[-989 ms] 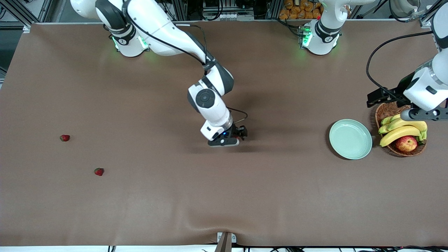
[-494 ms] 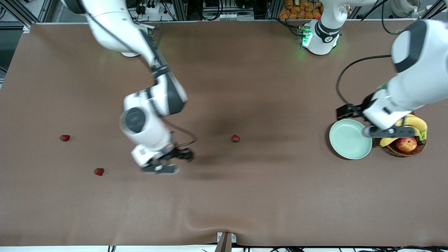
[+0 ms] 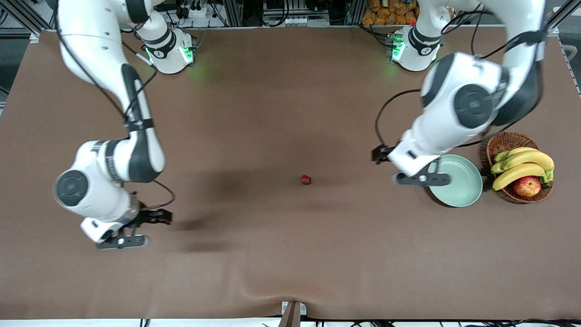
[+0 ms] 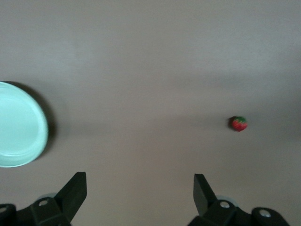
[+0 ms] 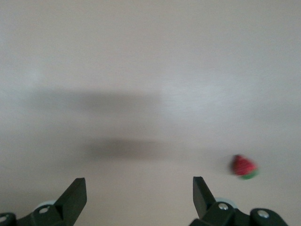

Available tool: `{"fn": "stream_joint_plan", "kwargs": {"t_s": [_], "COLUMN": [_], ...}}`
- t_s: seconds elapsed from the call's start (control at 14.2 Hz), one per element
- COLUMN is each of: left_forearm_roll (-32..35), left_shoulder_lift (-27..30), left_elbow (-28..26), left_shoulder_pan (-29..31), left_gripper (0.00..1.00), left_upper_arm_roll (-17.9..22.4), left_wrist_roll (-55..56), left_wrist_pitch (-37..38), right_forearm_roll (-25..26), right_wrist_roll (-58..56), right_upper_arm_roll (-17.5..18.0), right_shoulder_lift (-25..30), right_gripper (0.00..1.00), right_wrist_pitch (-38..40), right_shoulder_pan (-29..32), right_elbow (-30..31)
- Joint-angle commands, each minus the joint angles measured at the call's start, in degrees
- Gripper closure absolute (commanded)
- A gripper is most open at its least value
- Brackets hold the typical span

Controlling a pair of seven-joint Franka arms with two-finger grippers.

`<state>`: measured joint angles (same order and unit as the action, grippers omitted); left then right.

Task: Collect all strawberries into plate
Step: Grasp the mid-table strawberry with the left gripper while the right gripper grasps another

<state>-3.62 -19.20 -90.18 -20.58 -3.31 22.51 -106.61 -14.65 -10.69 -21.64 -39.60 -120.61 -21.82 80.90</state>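
The round, shallow, pale mint-green plate [image 3: 458, 181] toward the left arm's end of the table holds nothing. Just beside it, the brown woven wicker basket [image 3: 503, 141] contains yellow bananas [image 3: 522, 165] and a red-yellow apple [image 3: 527, 186].

One tiny dark-red strawberry with a green top [image 3: 306, 180] lies on the brown table [image 3: 290, 113] near its middle, well apart from the plate. The left gripper [image 3: 422, 179] hangs over bare table between the plate and that berry, fingers [image 4: 75, 190] spread wide and empty.

The right gripper [image 3: 121, 240] hangs over the table toward the right arm's end, fingers [image 5: 75, 195] spread and empty. Its wrist view shows a second strawberry [image 5: 244, 166] on the table near one fingertip, not touching.
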Motion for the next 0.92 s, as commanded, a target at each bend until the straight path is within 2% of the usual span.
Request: {"fn": "stream_joint_plan", "kwargs": {"t_s": [0.0, 0.14, 0.42, 0.64, 0.85], "left_forearm_roll": [0.19, 0.02, -0.42, -0.16, -0.16], "left_shoulder_lift": [-4.51, -7.06, -10.93, -15.24, -17.96], "left_elbow": [2.02, 2.02, 2.02, 4.39, 4.75], "left_shoulder_pan": [-3.66, -4.29, -5.96, -9.99, -10.62], "left_gripper": [0.0, 0.0, 0.0, 0.0, 0.0], "left_upper_arm_roll": [0.59, 0.5, 0.41, 0.5, 0.5], "left_wrist_roll": [4.63, 6.05, 7.72, 7.98, 8.25], "left_wrist_pitch": [-4.73, -8.86, -13.62, -14.94, -18.8], "right_forearm_roll": [1.38, 1.38, 0.85, 0.24, -0.47], "right_wrist_roll": [-11.07, -19.68, -27.53, -27.63, -27.55], "right_upper_arm_roll": [0.81, 0.9, 1.16, 1.6, 3.8], "right_shoulder_lift": [-2.32, -4.43, -8.21, -9.88, -9.89], "right_gripper": [0.0, 0.0, 0.0, 0.0, 0.0], "right_wrist_pitch": [-1.81, -6.98, -14.2, -14.57, -11.16], "right_shoulder_pan": [4.66, 6.34, 9.33, 10.39, 12.14], "right_elbow": [-0.3, -0.3, -0.3, -0.13, 0.14]}}
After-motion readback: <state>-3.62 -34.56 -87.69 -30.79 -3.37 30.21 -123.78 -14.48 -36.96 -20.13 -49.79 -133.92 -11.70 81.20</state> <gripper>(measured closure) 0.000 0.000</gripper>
